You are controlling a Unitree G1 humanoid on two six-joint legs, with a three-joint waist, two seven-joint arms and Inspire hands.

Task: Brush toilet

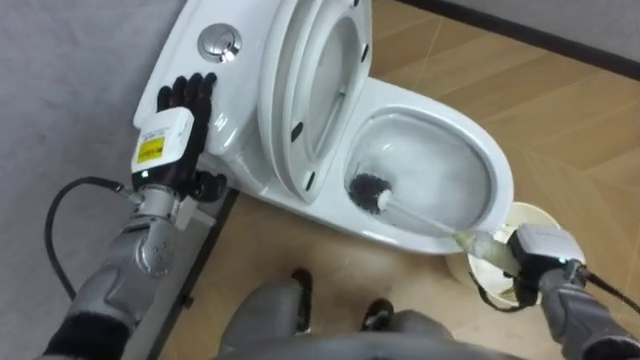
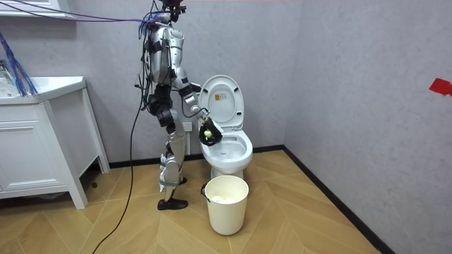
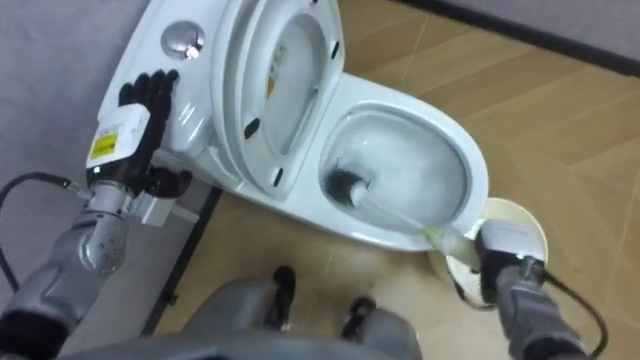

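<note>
Your right hand [image 1: 538,252] is curled round the outer end of the toilet brush [image 1: 420,215], which has a pale, translucent plastic handle and a round black bristle head [image 1: 368,190]. It holds the brush at a shallow slant across the front rim, so the head reaches down into the white ceramic toilet bowl [image 1: 497,175]. The bristles sit at the back of the bowl, close under the raised seat and lid [image 1: 315,80], and appear to touch the glaze; this looks like the scrubbing step itself, not yet finished. The long handle puts your hand outside the rim, just above a round cream plastic bucket [image 1: 530,215] standing on the wooden herringbone floor [image 1: 570,110] by the toilet's front. Your left hand [image 1: 188,100] lies with its dark fingers straight and flat on the smooth white cistern [image 1: 190,45], near the round chrome flush button [image 1: 219,41], probably as a brace while you lean in from beside the toilet. The seat and lid are tipped up against the cistern, which leaves the oval opening clear. Expect the hard, slick ceramic to let the stiff bristles slide, and the thin handle may flex if you press hard.
</note>
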